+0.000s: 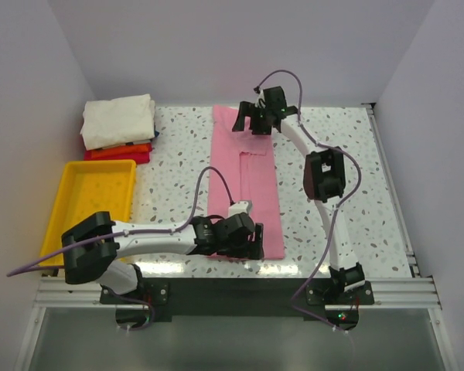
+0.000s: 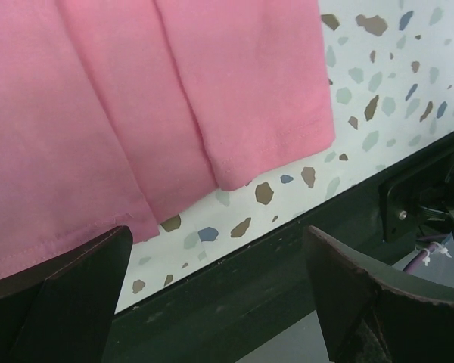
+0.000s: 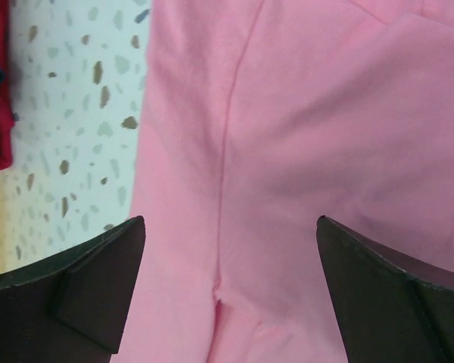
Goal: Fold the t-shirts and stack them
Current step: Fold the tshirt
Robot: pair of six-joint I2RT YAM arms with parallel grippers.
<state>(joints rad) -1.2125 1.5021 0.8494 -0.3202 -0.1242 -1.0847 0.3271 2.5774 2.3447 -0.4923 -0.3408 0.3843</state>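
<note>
A light pink t-shirt (image 1: 247, 174) lies folded lengthwise as a long strip down the middle of the table. My left gripper (image 1: 246, 241) is open over its near end; the left wrist view shows the hem (image 2: 234, 113) above the open jaws and the table's front edge. My right gripper (image 1: 246, 122) is open over its far end, with pink cloth (image 3: 303, 128) between the jaws, not pinched. A stack of folded shirts sits at the back left: cream-white (image 1: 118, 120) on top, orange (image 1: 124, 151) and red (image 1: 120, 158) beneath.
A yellow plastic tray (image 1: 69, 202) stands at the left, near the stack. The black front rail (image 2: 234, 295) runs just below the shirt's near end. White walls close in the left, back and right sides.
</note>
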